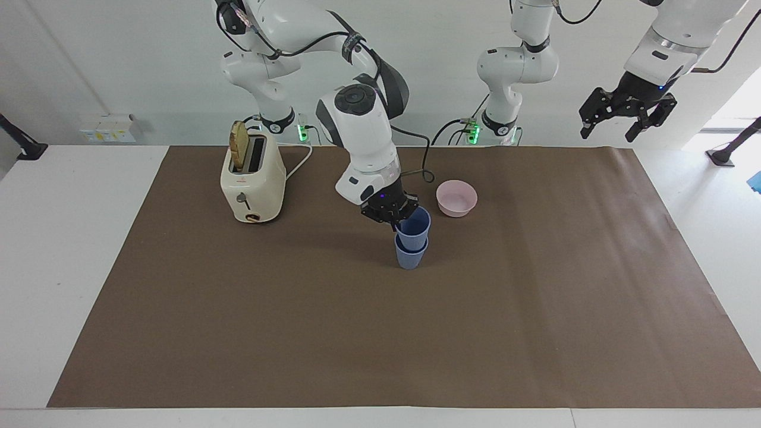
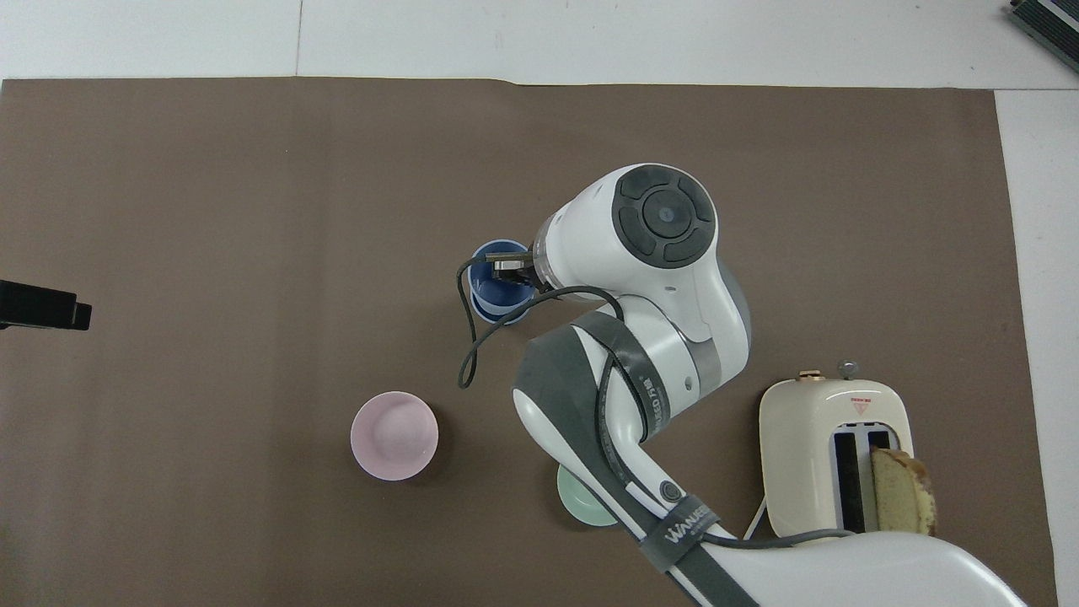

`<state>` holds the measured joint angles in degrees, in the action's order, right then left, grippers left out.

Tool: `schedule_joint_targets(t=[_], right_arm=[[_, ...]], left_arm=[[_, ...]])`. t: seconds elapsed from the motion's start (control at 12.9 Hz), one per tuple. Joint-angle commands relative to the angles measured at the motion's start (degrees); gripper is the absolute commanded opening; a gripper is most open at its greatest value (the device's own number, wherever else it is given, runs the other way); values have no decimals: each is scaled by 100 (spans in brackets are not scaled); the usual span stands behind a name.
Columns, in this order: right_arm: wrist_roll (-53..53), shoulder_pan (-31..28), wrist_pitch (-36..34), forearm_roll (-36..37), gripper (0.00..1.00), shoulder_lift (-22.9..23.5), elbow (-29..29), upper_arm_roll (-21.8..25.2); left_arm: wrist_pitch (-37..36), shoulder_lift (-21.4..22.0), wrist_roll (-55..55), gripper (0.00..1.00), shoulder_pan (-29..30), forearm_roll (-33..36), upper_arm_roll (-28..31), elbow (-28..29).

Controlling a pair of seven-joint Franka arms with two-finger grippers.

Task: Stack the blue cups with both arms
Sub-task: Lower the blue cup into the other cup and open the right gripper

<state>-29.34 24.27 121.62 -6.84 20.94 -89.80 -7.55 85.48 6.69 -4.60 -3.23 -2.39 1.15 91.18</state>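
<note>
Right pincer [image 1: 395,221] nests tapered (matte) upper cup [image 1: 414,224].

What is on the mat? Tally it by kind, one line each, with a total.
Blue cups: 2, upper cup nested in lower cup
Bowls: 2, pink bowl, green bowl
Toaster: 1
Bread slice, in the toaster: 1
Total: 6
</note>
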Motion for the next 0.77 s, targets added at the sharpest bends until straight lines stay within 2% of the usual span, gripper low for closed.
schedule_joint_targets(t=[0.0, 0.7], right_arm=[[16, -46, 63, 16, 0, -29, -126, -45], [16, -28, 362, 78, 0, 226, -196, -45]], left_arm=[[-58, 104, 3, 100, 77, -25, -36, 85], [-58, 104, 3, 100, 77, -25, -36, 76]])
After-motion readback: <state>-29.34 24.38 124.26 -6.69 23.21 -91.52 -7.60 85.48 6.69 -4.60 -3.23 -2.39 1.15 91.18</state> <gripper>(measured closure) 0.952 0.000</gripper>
